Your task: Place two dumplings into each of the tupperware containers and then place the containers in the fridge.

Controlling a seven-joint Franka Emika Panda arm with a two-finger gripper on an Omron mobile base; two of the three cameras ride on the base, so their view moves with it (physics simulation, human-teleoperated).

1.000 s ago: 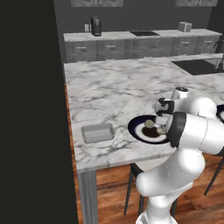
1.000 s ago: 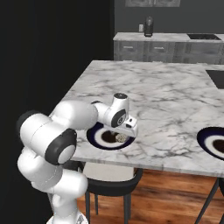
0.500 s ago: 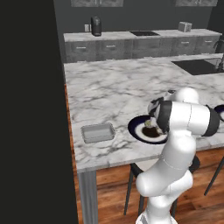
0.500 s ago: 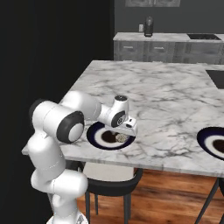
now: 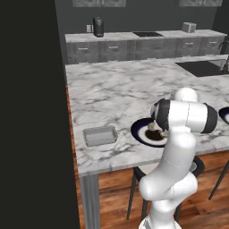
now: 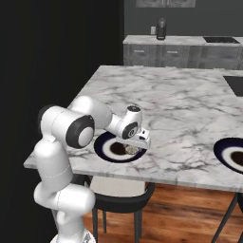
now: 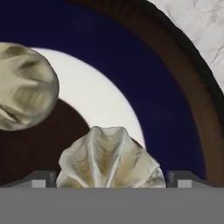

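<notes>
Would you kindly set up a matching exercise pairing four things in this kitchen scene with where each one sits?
Things:
1. tupperware container
2. dark blue plate
3. dumpling
4. tool

Places or states:
A. on the dark blue plate, between the open tips
B. open, low over the plate
C. empty, on the marble counter left of the plate
D. near the counter's front edge, under the robot's hand

Pairs: 1-C, 2-D, 3-A, 4-B
</notes>
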